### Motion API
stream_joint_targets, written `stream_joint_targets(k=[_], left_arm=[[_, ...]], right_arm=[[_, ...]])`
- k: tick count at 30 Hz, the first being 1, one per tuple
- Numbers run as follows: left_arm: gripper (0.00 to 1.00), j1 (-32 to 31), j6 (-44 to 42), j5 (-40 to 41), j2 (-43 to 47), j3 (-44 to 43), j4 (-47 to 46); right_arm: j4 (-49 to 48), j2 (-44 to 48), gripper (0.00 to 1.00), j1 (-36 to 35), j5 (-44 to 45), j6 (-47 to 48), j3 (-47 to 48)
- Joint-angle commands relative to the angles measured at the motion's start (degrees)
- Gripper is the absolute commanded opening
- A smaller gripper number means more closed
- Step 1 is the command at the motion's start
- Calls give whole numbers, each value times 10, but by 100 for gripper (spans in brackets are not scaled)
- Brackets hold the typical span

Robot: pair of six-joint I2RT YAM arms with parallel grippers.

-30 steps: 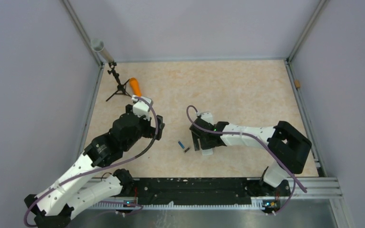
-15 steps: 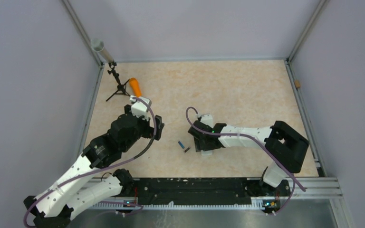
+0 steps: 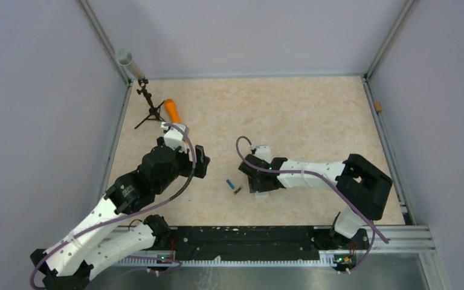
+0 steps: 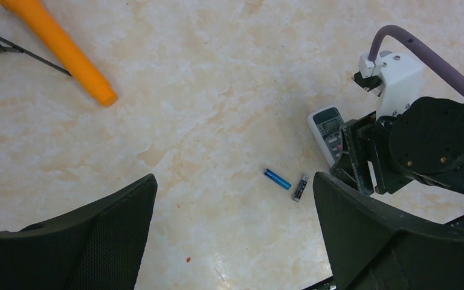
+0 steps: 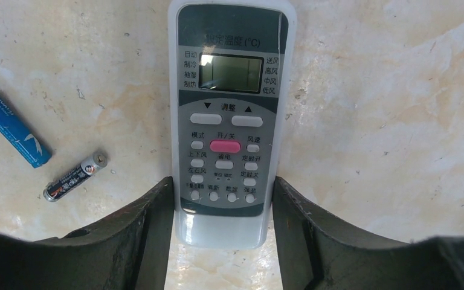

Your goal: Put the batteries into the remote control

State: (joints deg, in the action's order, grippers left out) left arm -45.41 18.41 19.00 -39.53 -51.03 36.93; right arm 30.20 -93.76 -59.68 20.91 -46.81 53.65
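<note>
The remote control [image 5: 229, 121] lies face up on the table, screen and buttons showing. My right gripper [image 5: 223, 188] straddles its near end, and both fingers press against its white sides. Left of it lie the batteries: a blue one [image 5: 13, 138] and a dark one [image 5: 74, 176], side by side and apart from the remote. The left wrist view shows the blue battery [image 4: 277, 179], the dark battery [image 4: 300, 187] and the remote [image 4: 329, 127] under the right gripper [image 3: 258, 180]. My left gripper [image 4: 234, 181] hangs wide open above the table, holding nothing.
An orange cylinder [image 3: 172, 109] lies at the back left beside a small black tripod [image 3: 150, 109]. A grey tube [image 3: 128, 62] leans in the back left corner. Metal frame rails border the table.
My right gripper's fingers have narrowed until they meet the remote's sides. The left arm has stayed almost in place, its gripper turning slightly.
</note>
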Motion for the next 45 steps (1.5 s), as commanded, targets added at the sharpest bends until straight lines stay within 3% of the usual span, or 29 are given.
stream_joint_targets(k=[1, 13, 25, 34, 45], left_arm=[[99, 2, 65, -1, -7, 14, -8], [99, 32, 112, -95, -63, 41, -75], [99, 233, 224, -433, -67, 146, -280], [99, 282, 322, -581, -85, 206, -438], [99, 297, 450, -647, -97, 261, -629]], right_arm=[[8, 25, 0, -8, 16, 0, -13], [-20, 155, 0, 15, -50, 75, -32], [-89, 270, 0, 136, -299, 160, -59], [-190, 274, 0, 200, -501, 141, -71], [-411, 248, 0, 215, -675, 21, -85]])
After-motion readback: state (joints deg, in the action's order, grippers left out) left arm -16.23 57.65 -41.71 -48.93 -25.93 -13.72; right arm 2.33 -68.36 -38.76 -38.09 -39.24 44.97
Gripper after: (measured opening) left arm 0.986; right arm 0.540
